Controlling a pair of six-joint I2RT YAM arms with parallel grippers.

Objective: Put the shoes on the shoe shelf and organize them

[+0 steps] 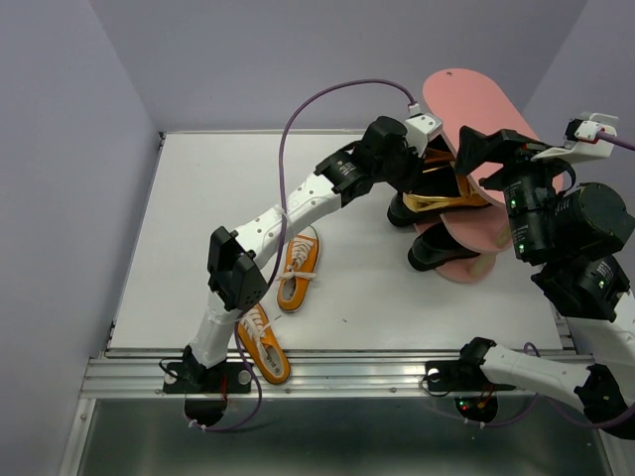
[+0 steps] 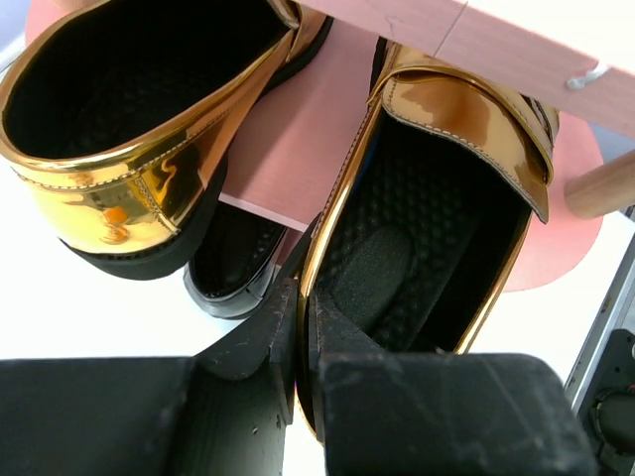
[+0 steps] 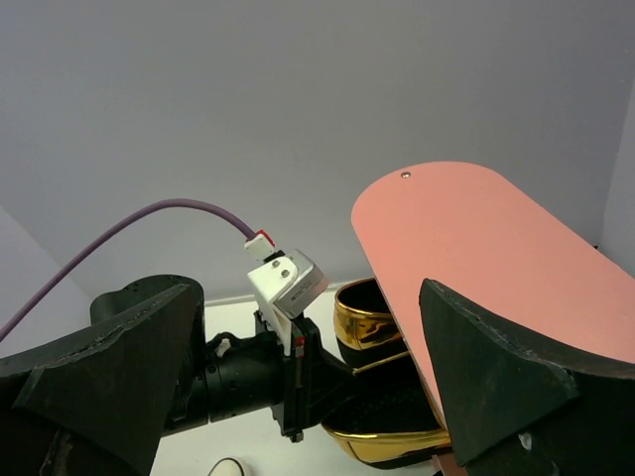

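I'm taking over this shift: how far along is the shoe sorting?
Done: one gold loafer rests on the pink shelf, and the black shoes seem tucked in low beneath it. In hand: the left hand pinches the side wall of the second gold loafer, on the same board. Left: both orange sneakers, lying on the table.

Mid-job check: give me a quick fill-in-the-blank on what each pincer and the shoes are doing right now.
1. The left pincer is shut on the side wall of a ____ loafer.
2. The right pincer stands ____, holding nothing.
3. Two ____ sneakers lie on the table, off the shelf.
Missing words: gold; open; orange.
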